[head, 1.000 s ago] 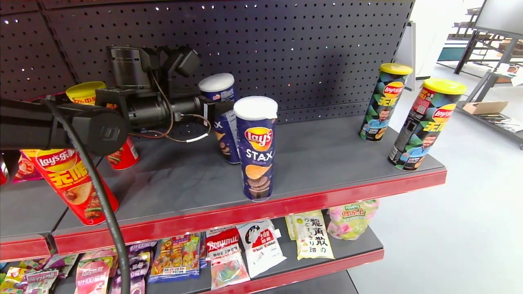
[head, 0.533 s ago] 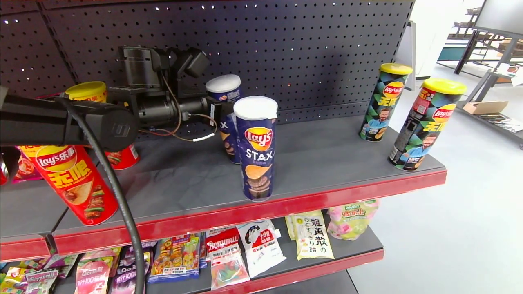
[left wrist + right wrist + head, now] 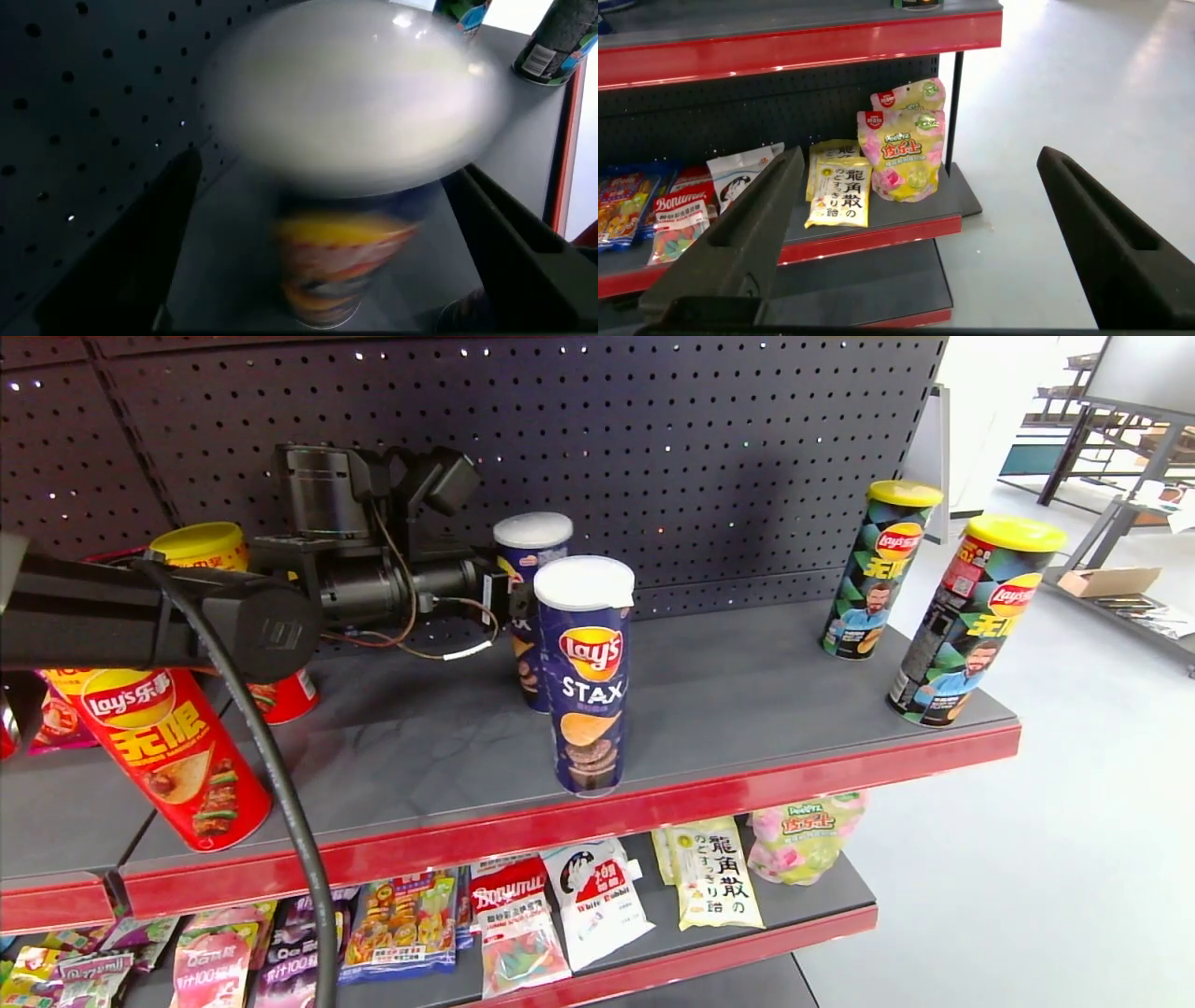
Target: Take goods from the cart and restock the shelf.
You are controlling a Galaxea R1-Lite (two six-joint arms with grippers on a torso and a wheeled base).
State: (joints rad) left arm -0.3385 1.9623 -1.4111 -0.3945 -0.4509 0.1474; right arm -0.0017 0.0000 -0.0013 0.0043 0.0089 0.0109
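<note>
Left gripper (image 3: 513,602): positioned over the upper shelf (image 3: 747,709), close to the pegboard (image 3: 700,448). Its jaws are open around the rear can (image 3: 532,546), a blue tube with a white lid, at the upper body just below the lid. In the left wrist view the can (image 3: 350,159) sits between the two fingers of the gripper (image 3: 341,233), with its lid nearest the camera and blurred.

Rear can: near upright, towards the back of the shelf and just behind the front can (image 3: 585,681). Its base rests on the shelf, though the front can hides part of it.

Front can: same blue type, upright at the shelf's red front edge, free of the gripper.

Other stock on the upper shelf: a red can (image 3: 168,756) at the front left. A second red can (image 3: 280,695) stands behind the arm and is partly hidden. Two green cans (image 3: 882,569) (image 3: 976,621) with yellow lids stand at the right end, well apart from the blue pair.

Right gripper (image 3: 920,163): jaws released and spread wide, with nothing between them. It faces the lower shelf (image 3: 878,238) near that shelf's right end.

Lower shelf (image 3: 822,905): carries a row of snack bags (image 3: 597,905). Among them are a yellow bag (image 3: 839,182) and, just beside it, a pink-and-green bag (image 3: 901,154).
</note>
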